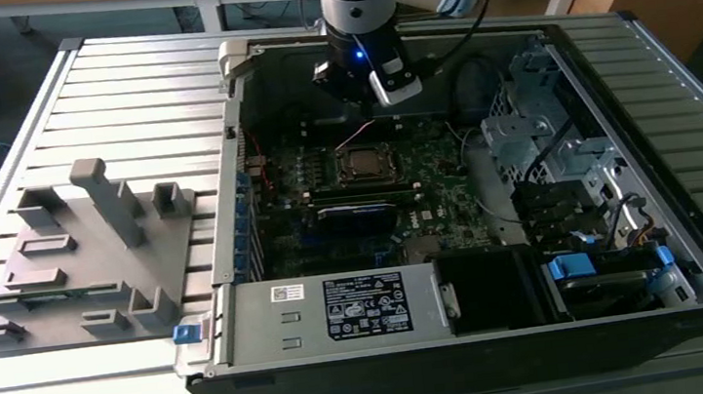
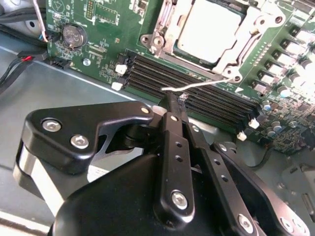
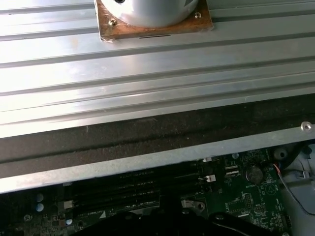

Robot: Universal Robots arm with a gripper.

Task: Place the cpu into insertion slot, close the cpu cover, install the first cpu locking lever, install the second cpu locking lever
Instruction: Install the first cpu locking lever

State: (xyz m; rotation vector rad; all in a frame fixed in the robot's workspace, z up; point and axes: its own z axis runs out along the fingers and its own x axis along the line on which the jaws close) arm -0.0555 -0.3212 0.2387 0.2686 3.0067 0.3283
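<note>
Ribbed grey metal makes up the worktop, and an open computer case lies on it with a grey peg holder beside it. The pincer hangs low in the case with its fingers pressed together, and nothing shows between them. Its tip is right by a thin silver locking lever, just beside the long black memory slots. I cannot tell if tip and lever touch, or if the lever is hooked down.

That wire looks springy, so I think it could slip off the tip and snap back. A slip might also knock the pincer into the memory slots or the green board.

Inside the case sit that board, silver drive cages and a boxy power unit. On the board, the insertion slot holds the cpu, and the cpu cover lies flat over its edges.
</note>
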